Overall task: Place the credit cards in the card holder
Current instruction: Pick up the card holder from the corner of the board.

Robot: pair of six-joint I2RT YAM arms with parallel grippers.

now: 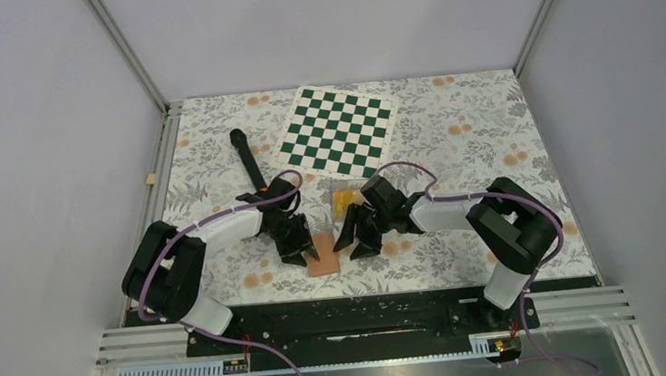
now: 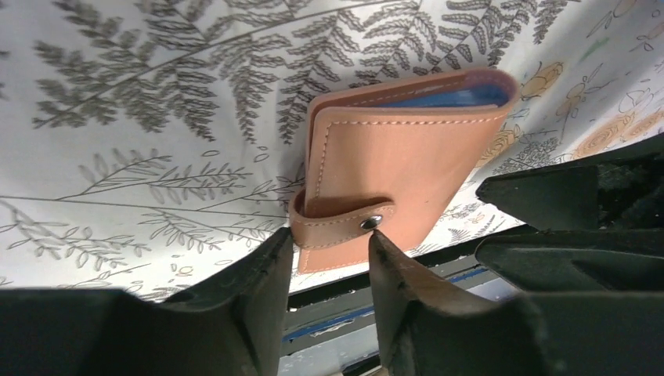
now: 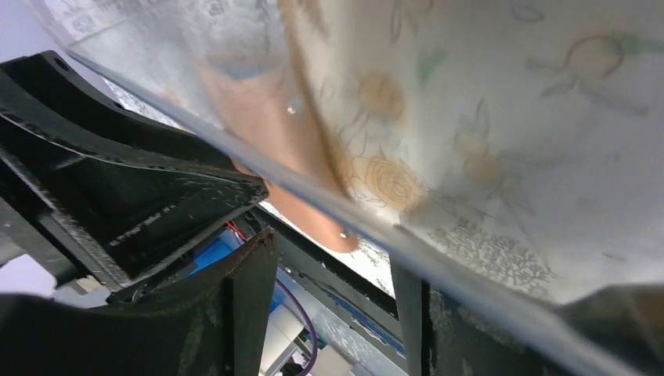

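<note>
The tan card holder (image 1: 323,260) lies folded shut on the floral tablecloth near the front edge, between the two grippers. In the left wrist view the card holder (image 2: 399,157) shows blue inner pockets and a snap tab (image 2: 344,223). My left gripper (image 2: 330,235) is open, one fingertip at each end of that tab. Yellow-orange credit cards (image 1: 343,198) lie inside clear plastic just behind the holder. My right gripper (image 1: 358,240) stands open beside the holder's right edge. A clear plastic edge (image 3: 509,117) crosses in front of its far finger, and the card holder (image 3: 313,219) shows beyond.
A green-white chessboard (image 1: 338,131) lies at the back centre. A black rod-shaped object (image 1: 248,159) lies left of it. The table's black front rail (image 1: 349,309) runs just below the card holder. Grey walls enclose the table on three sides.
</note>
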